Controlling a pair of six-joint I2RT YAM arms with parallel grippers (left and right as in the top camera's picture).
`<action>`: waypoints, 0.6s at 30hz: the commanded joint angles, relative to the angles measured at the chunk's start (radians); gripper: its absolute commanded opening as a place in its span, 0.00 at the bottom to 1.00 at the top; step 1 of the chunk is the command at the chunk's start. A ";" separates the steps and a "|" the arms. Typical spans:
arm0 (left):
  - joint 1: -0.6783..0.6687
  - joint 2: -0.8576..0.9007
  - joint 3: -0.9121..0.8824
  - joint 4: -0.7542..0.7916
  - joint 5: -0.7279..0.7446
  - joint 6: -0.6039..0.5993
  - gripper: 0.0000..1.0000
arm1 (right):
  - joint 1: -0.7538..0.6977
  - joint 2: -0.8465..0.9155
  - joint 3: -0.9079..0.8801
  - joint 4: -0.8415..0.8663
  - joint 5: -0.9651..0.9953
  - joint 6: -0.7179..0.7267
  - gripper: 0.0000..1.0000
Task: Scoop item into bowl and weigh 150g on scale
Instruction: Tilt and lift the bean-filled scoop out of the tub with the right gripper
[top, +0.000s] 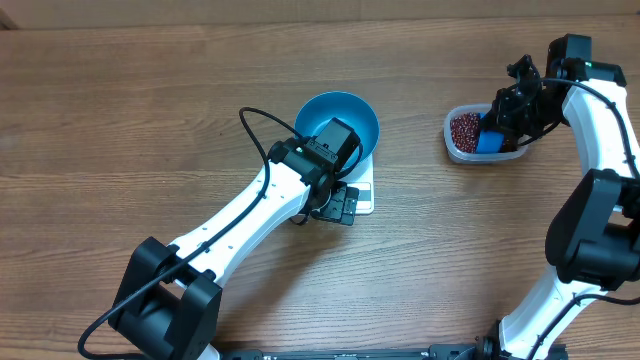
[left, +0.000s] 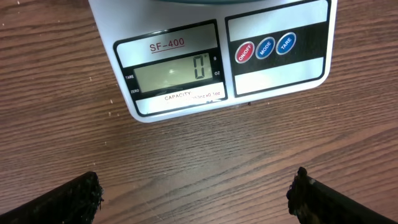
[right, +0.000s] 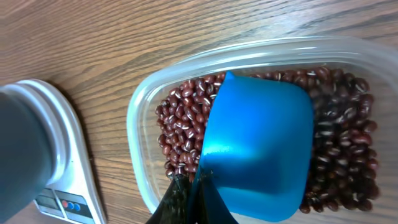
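Note:
The blue bowl (top: 347, 108) stands on the white scale (top: 366, 190), whose display (left: 177, 71) reads 0. My left gripper (top: 341, 206) (left: 199, 199) hovers low over the bare wood just in front of the scale, jaws open wide with nothing between them. At the far right a clear plastic tub (top: 455, 145) (right: 134, 118) holds the item, dark red-brown beans (top: 464, 128) (right: 181, 121). My right gripper (top: 506, 122) (right: 198, 190) is shut on the handle of a small blue scoop (top: 489, 141) (right: 261, 149), which lies tilted in the tub on the beans. The scoop's inside is hidden.
In the right wrist view the scale (right: 69, 186) and the blurred bowl (right: 25, 146) show at the left edge. The left arm (top: 240, 225) crosses the table diagonally from the near left. A black cable (top: 258, 130) loops beside the bowl.

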 joint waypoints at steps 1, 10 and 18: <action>-0.002 -0.002 -0.010 0.001 -0.013 0.000 1.00 | 0.024 0.063 -0.040 0.006 -0.114 0.008 0.04; -0.002 -0.002 -0.010 0.001 -0.013 0.000 0.99 | 0.023 0.063 -0.132 0.079 -0.013 0.008 0.04; -0.002 -0.002 -0.010 0.001 -0.013 0.000 1.00 | 0.003 0.062 -0.124 0.076 -0.114 0.008 0.04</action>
